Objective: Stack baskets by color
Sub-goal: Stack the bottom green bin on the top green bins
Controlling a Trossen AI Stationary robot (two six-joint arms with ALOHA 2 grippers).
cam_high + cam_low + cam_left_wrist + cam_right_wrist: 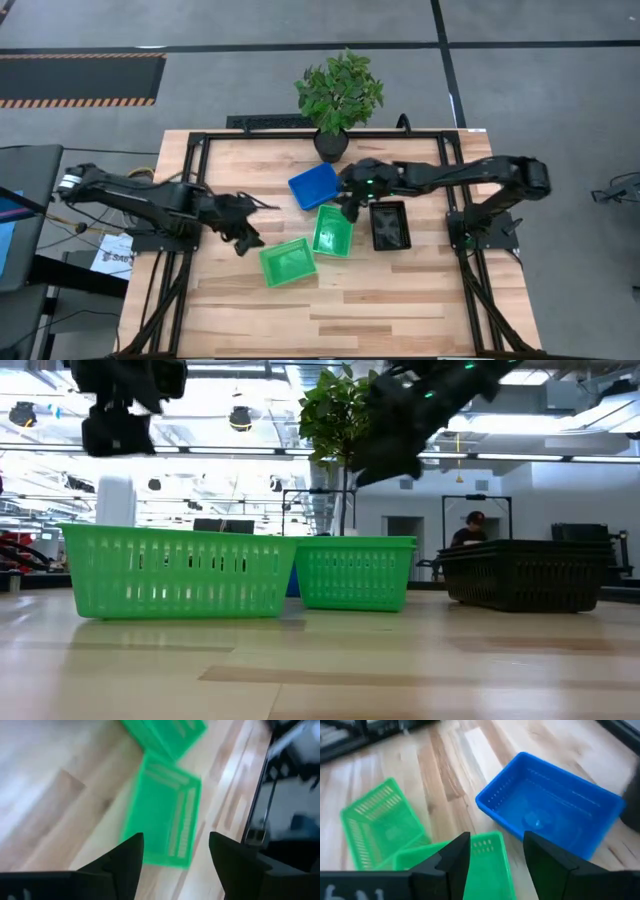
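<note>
Four groups of baskets lie on the desk [400, 300]: a blue one [314, 185], two green ones, and a black stack [390, 224].

Our left gripper [243, 238] hangs above the desk with its fingers [125, 860] parted and nothing between them. The nearer green basket [288, 262] sits just ahead of those fingers, apart from them, turned at an angle to the desk's edge.

Our right gripper [350, 208] hovers with its fingers [455, 855] also spread and empty. The second green basket [332, 230] lies right under them, the blue basket just beyond, and the black stack close on the other side.

We judge that the green baskets are not yet nested together, so that step is probably the one in hand.

What could go wrong:
- The nearer green basket is skewed, so fingers coming straight down could land on a corner and push it away.
- Mesh walls are thin and light; a grip on one wall may tip the basket or let it slip.
- The right fingers work in a tight spot between blue, green and black, so a careless descent may knock a neighbour.
- Both arms reach toward the same middle area and could meet.
</note>
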